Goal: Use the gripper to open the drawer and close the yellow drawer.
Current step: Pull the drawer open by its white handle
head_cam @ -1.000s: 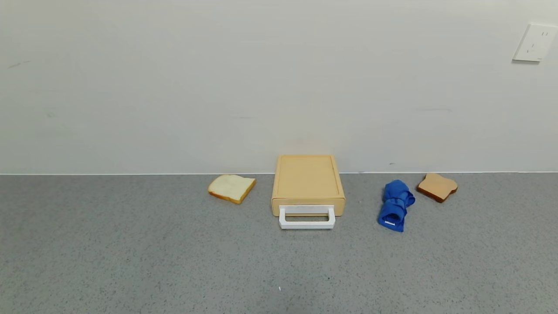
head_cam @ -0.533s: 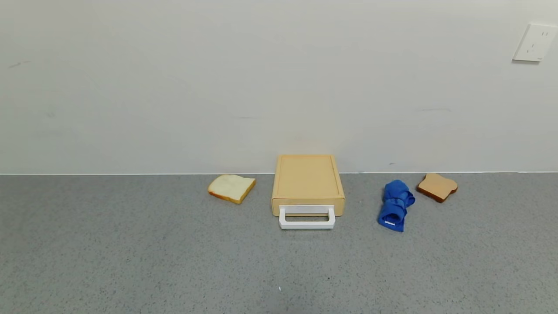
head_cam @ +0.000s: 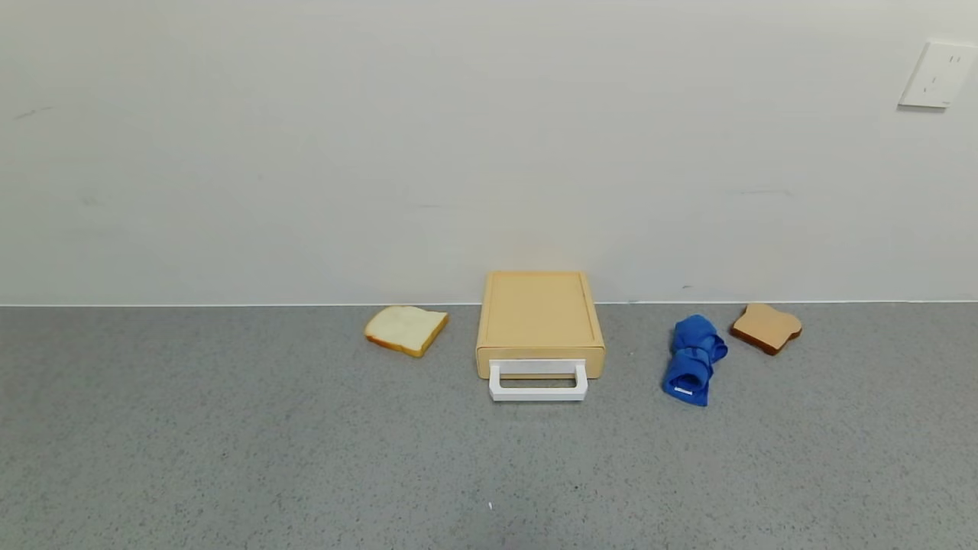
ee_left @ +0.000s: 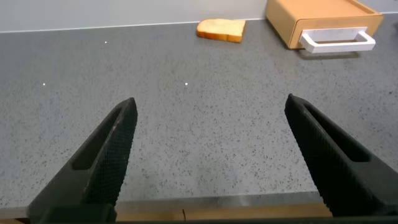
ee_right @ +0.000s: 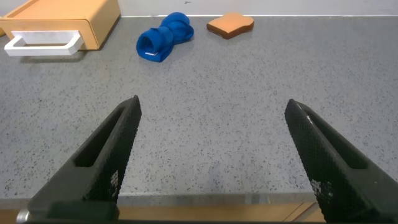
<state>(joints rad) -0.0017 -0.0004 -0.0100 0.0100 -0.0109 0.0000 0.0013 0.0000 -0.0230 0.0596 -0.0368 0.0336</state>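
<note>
Drawer (head_cam: 539, 321) at worktop's far edge, shut; likely light, stiff plastic. Hook white handle (head_cam: 538, 382). Left gripper (ee_left: 211, 155) and right gripper (ee_right: 214, 155) wide, holding nothing.

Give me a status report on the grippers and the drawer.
Left gripper and right gripper open, parked near table edge. Pale yellow plastic drawer shut, white loop handle free. Nothing blocking it.

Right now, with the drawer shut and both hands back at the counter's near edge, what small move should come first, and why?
Probably advance one open hand, say the right hand, toward the white handle: the drawer is closed and neither hand is near it.
</note>
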